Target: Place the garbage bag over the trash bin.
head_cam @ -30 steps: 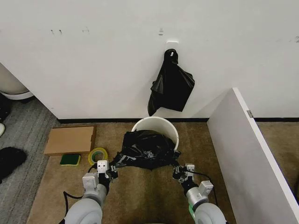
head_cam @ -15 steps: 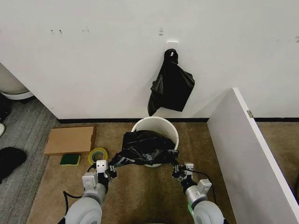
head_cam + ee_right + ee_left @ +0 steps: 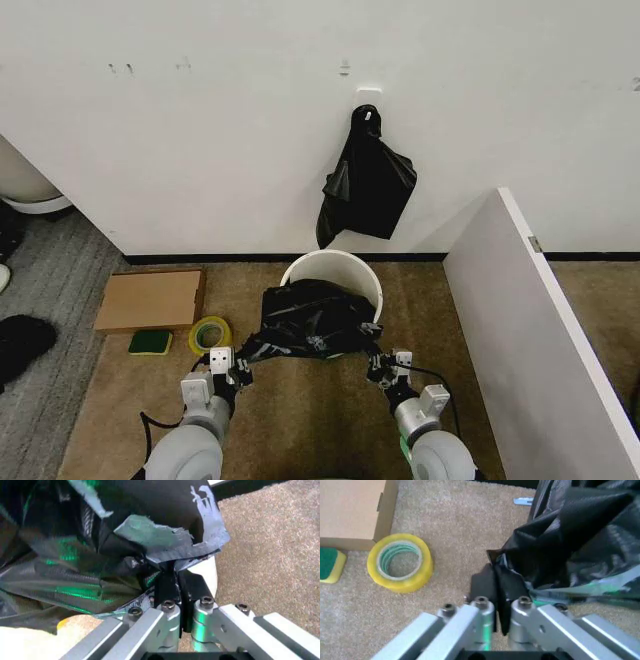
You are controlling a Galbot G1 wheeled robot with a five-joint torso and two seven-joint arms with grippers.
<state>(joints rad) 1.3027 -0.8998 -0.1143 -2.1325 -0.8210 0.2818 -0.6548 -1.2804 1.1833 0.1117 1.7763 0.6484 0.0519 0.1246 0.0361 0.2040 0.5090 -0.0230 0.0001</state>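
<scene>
Both hands have drawn nearer, lowering the garbage bag [image 3: 308, 320] slightly over the trash bin [image 3: 335, 268]. The left hand [image 3: 240, 365] and right hand [image 3: 376, 364] each pinch a bag edge; the far rim remains uncovered.

Before me: garbage bag [image 3: 312, 318] draped over the trash bin's [image 3: 340, 266] near rim; tape roll [image 3: 209, 332], sponge [image 3: 150, 342], cardboard box [image 3: 150, 299] on the carpet to its left.

arms: grey rounded | wrists: white blocks | cables: black | fingers [image 3: 482, 587]: black
</scene>
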